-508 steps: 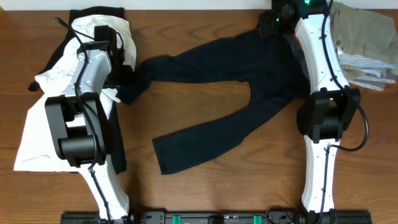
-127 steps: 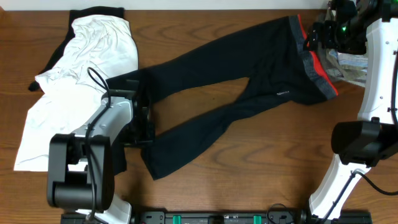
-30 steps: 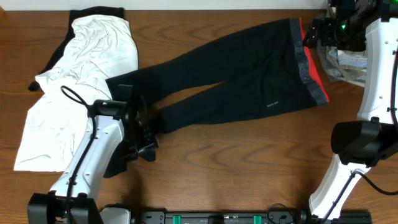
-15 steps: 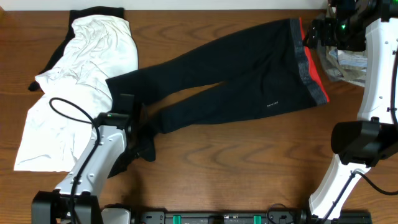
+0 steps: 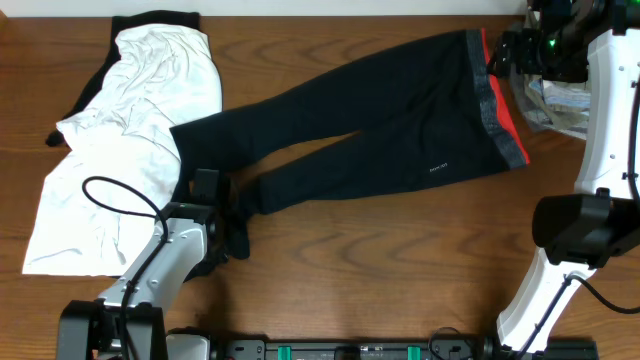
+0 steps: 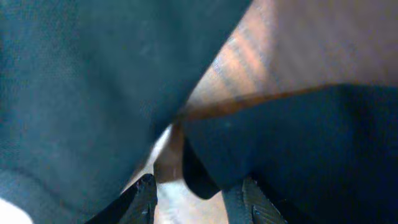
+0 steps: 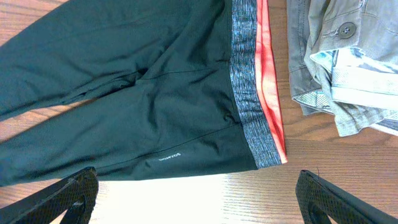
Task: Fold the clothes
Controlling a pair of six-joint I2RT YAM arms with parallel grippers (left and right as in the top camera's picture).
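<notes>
Left gripper (image 6: 196,198) is down low at the hem end of the long black stretch pants (image 5: 380,130), jaws about half apart, a lip of black cloth poking up between them. Whether that's a real pinch, I can't tell. The pants stretch diagonally across the brown wooden table (image 5: 380,285), legs running left, the grey waistband with red-orange edge (image 7: 252,87) far right. Right gripper (image 7: 198,202) hovers over that waistband, spread wide, empty. To do this well, I'd say: bite fully onto the hem, lift just clear, carry it toward the waistband, and avoid the rumpled white garment (image 5: 120,120) alongside.
</notes>
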